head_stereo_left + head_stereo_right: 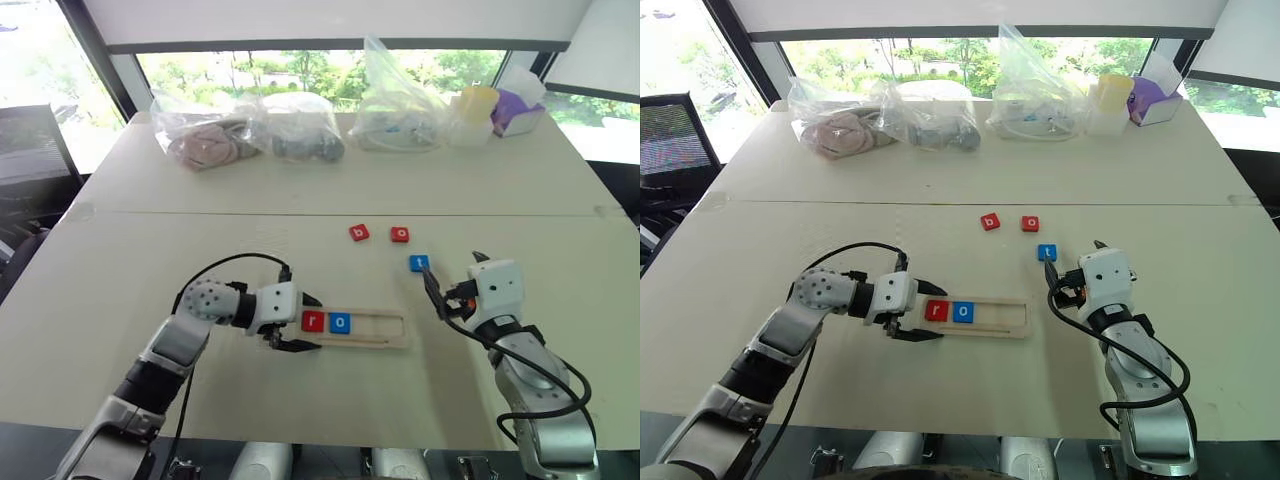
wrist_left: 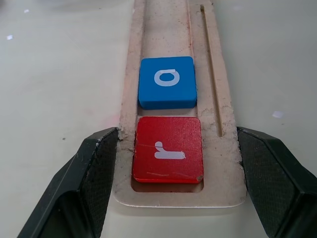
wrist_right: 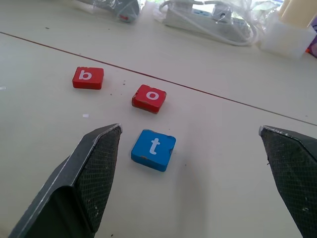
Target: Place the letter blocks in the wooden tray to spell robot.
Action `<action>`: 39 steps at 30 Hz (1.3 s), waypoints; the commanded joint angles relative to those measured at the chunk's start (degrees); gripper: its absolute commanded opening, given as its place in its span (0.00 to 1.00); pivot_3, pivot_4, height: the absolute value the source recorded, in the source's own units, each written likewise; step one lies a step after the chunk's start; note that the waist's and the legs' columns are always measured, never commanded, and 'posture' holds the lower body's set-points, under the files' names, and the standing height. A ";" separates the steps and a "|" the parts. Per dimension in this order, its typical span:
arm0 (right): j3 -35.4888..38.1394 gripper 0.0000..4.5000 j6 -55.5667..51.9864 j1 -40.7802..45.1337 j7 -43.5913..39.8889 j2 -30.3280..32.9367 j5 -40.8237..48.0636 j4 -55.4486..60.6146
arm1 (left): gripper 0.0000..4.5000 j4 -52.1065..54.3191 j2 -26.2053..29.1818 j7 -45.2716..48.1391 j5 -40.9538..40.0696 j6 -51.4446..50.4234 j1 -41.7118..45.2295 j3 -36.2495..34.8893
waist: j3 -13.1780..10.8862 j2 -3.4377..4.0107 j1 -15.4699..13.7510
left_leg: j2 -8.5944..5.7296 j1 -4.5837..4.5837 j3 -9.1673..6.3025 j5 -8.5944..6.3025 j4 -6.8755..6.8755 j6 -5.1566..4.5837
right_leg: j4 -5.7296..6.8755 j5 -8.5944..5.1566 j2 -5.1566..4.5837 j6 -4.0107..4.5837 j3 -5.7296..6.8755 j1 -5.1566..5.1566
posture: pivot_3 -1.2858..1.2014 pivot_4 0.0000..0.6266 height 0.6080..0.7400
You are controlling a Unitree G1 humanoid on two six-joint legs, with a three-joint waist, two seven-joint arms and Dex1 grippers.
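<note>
Your wooden tray (image 1: 385, 329) lies near the front of the table with the red r block (image 1: 313, 321) and blue o block (image 1: 341, 323) seated at its left end; the red b block (image 1: 359, 233), red o block (image 1: 400, 234) and blue t block (image 1: 419, 263) lie loose beyond it to the right. The left gripper (image 1: 290, 322) stands with a finger on each side of the tray's left end, so use it to steady the frame. The right gripper (image 1: 452, 285) hangs wide open and empty just right of t; reach past it for b, which goes in next, beside the blue o.
</note>
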State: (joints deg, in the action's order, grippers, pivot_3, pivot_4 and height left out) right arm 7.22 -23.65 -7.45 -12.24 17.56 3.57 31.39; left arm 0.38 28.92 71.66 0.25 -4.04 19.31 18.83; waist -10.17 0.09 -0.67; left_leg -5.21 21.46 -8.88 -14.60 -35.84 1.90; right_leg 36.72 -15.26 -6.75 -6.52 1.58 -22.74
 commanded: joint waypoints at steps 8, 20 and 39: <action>0.35 1.00 -0.12 0.71 -0.47 0.43 0.23 2.81 | 0.70 1.87 3.27 -1.51 3.48 -0.55 -7.03 6.39 | 0.18 0.17 -0.01 | 0.00 -0.03 0.02 -0.01 0.39 -0.02 | -0.42 0.01 0.00 0.00 0.00 0.03 | 0.52 0.24 1.00; 0.35 1.00 -0.16 2.39 -1.16 0.85 0.25 1.70 | 0.99 -0.26 3.87 -4.72 3.35 -1.71 -8.36 5.87 | 0.81 0.36 -0.02 | 0.03 -0.12 0.08 -0.01 0.57 -0.02 | -0.52 0.00 0.01 -0.01 0.00 0.09 | 0.52 0.24 1.00; -2.08 1.00 -0.51 11.78 -5.29 1.31 2.28 -5.35 | 0.99 -3.39 21.98 -1.86 -8.08 -0.07 -15.71 -7.59 | 1.02 0.50 1.87 | 1.61 -0.40 0.34 -0.02 0.78 -0.03 | -0.50 0.17 1.31 1.18 -0.02 -0.09 | 0.52 0.24 1.00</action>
State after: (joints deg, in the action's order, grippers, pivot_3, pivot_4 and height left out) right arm 5.45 -24.17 3.00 -17.11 19.09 4.85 24.96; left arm 2.25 48.42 69.84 -11.56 -2.20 6.20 11.17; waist -9.15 0.59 1.20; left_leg -3.42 21.02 -8.41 -14.62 -35.06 1.87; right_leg 36.22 -15.04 -5.31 -5.21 1.57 -22.85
